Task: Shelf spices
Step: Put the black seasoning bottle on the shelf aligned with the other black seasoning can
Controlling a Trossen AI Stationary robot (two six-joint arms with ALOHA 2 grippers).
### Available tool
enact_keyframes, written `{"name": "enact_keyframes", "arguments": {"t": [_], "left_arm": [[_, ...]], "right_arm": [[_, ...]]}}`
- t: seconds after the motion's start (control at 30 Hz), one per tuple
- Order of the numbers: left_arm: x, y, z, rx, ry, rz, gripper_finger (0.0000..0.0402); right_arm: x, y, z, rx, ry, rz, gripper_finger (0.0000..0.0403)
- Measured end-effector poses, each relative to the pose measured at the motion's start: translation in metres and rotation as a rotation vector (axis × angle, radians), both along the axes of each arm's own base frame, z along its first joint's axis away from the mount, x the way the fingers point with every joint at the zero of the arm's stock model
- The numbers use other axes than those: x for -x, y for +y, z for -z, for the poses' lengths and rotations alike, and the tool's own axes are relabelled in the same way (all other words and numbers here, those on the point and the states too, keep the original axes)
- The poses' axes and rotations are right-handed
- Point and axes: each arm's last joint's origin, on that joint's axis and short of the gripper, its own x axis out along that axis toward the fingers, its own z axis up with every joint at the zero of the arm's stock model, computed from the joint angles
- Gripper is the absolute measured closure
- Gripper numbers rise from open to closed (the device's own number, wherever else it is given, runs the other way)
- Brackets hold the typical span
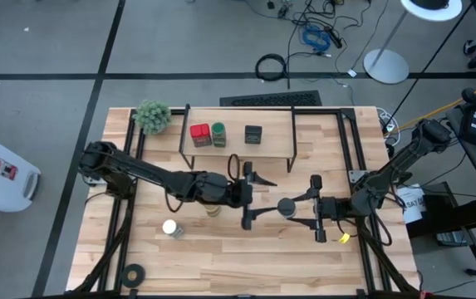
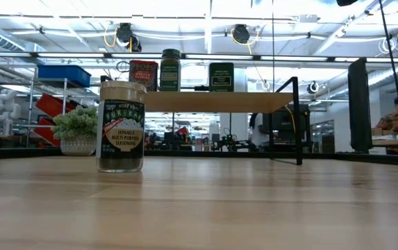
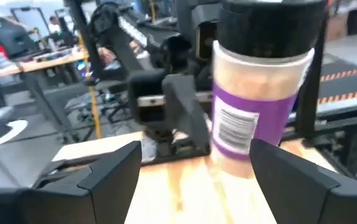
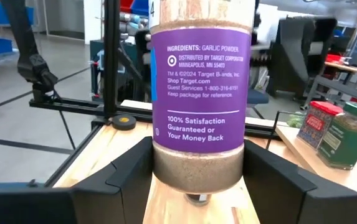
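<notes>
A garlic powder jar (image 4: 200,93) with a dark lid (image 1: 287,207) and a purple label is held upright above the table's middle, between my right gripper's (image 1: 297,208) fingers. My left gripper (image 1: 262,196) is open, just left of that jar and pointing at it; the jar (image 3: 259,93) shows beyond its fingers. On the shelf's (image 1: 238,148) wooden top stand a red tin (image 1: 198,133), a green-lidded jar (image 1: 218,134) and a dark square tin (image 1: 253,134). A white-lidded jar (image 1: 171,227) stands on the table. Another jar (image 1: 213,209) is half hidden under my left arm. My right gripper has the garlic powder jar pinched between its two fingers (image 4: 131,171) at the lower part of the body (image 4: 197,165), below the label. It comes in level from the table's right. The jar is upright; its base is clear of the table.
A fuzzy green plant ball (image 1: 153,116) sits at the shelf's left end. A black tape roll (image 1: 134,272) lies near the table's near left corner. The shelf's black legs (image 1: 294,133) stand just beyond both grippers. A small yellow object (image 1: 345,237) lies by my right arm.
</notes>
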Motion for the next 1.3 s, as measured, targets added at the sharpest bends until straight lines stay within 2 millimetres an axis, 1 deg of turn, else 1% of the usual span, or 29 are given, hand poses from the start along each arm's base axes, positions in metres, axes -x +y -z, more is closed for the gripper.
{"name": "enact_keyframes", "arguments": {"t": [0.17,0.3,0.37,0.5,0.67,0.87,0.97,1.13,1.3], "left_arm": [[0.023,-0.004,-0.024,-0.025,0.003,-0.007,0.0094],[0.041,-0.003,-0.043,-0.021,-0.012,0.001,0.0094],[0.047,-0.003,-0.046,-0.017,0.007,0.031,0.0094],[0.050,-0.004,-0.045,-0.007,0.077,0.060,0.0094],[0.043,0.000,-0.057,-0.008,0.147,0.038,0.0094],[0.031,0.006,-0.080,-0.046,0.216,0.039,0.0094],[0.023,0.008,-0.086,-0.079,0.248,0.049,0.0094],[0.009,0.013,-0.088,-0.143,0.298,0.050,0.0094],[-0.004,0.020,-0.077,-0.135,0.336,0.110,0.0094]], "right_arm": [[0.000,0.000,0.001,-0.002,0.007,0.007,0.0188],[0.000,-0.001,0.002,0.002,0.014,0.031,0.0188],[-0.001,-0.003,0.002,0.003,0.018,0.067,0.0188],[-0.001,-0.005,0.004,0.012,0.032,0.107,0.0188],[-0.003,-0.008,0.005,0.001,0.036,0.122,0.0188],[-0.006,-0.013,0.005,0.005,0.042,0.147,0.0188],[-0.007,-0.015,0.007,0.011,0.058,0.158,0.0188],[-0.009,-0.018,0.010,0.011,0.083,0.174,0.0188],[-0.009,-0.018,0.011,0.011,0.089,0.173,0.0188]]}}
